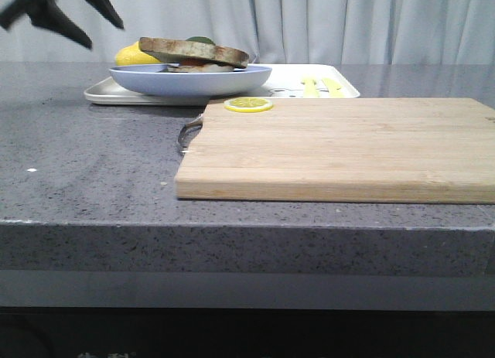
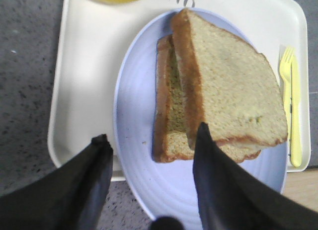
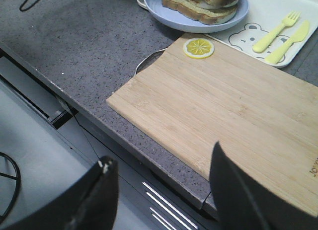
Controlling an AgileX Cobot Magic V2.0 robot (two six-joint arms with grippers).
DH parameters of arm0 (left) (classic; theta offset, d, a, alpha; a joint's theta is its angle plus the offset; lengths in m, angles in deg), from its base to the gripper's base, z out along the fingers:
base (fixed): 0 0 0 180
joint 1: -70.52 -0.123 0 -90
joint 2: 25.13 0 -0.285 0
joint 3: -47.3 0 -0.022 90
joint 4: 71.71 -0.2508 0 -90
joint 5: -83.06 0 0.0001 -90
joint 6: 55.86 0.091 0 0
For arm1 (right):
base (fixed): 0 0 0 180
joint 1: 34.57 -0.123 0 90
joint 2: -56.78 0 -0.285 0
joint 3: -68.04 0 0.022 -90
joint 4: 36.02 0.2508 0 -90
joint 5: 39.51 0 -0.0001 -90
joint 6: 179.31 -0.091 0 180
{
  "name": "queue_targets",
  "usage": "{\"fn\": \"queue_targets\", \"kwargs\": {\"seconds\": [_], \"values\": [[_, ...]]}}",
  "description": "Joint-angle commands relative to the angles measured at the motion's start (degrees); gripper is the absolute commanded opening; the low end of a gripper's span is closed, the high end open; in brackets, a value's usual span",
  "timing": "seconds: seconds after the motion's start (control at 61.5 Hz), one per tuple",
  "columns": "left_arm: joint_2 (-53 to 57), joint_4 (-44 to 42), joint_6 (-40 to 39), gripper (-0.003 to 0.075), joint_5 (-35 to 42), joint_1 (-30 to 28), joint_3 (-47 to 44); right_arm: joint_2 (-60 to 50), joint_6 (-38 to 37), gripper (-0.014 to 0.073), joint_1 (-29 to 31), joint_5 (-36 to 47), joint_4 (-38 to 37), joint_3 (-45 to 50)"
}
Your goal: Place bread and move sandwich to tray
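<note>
Sandwich [image 2: 218,91] on its plate [image 2: 139,140] rests in the tray [image 2: 84,91], below and to the right of your spread, empty left gripper [image 2: 151,140].

Bamboo cutting board [image 1: 340,148] center-right on grey counter [image 1: 85,165], lemon slice [image 1: 248,104] at its 11 o'clock corner, blue plate [image 1: 190,80] with sandwich [image 1: 193,52] on white tray [image 1: 313,86] behind, left gripper [image 1: 62,10] raised at 10 o'clock, fingers spread

Board [image 1: 340,145]: pale wood, matt, fine straight grain. Counter [image 1: 85,165]: grey speckled stone look, slight sheen; tray [image 2: 84,86] and plate [image 2: 136,120]: smooth, faintly glossy, plastic-like. Bread [image 2: 233,91]: porous matt crumb, brown crust; fingers [image 2: 223,190]: matt black.
</note>
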State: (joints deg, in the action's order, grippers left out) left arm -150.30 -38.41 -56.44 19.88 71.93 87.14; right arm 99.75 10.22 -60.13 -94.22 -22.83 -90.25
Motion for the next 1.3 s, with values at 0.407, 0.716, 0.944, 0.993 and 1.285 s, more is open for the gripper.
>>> {"fn": "queue_targets", "kwargs": {"seconds": [0.407, 0.716, 0.944, 0.993, 1.285], "values": [[36.38, -18.00, 3.75, 0.0365, 12.12, 6.26, -22.42, -0.03, 0.08, 0.0435, 0.25, 3.88, 0.30, -1.22], [56.60, -18.09, 10.74, 0.0365, 22.58, 10.36, -47.87, -0.03, 0.08, 0.0435, 0.25, 3.88, 0.30, -1.22], [68.66, -18.24, 13.37, 0.0365, 26.02, 10.77, -62.18, -0.03, 0.08, 0.0435, 0.25, 3.88, 0.30, -1.22], [71.30, -18.24, 13.43, 0.0365, 26.26, 10.77, -64.30, -0.03, 0.08, 0.0435, 0.25, 3.88, 0.30, -1.22], [82.12, -18.24, 13.43, 0.0365, 26.53, 10.77, -72.45, -0.03, 0.08, 0.0435, 0.25, 3.88, 0.30, -1.22]]}}
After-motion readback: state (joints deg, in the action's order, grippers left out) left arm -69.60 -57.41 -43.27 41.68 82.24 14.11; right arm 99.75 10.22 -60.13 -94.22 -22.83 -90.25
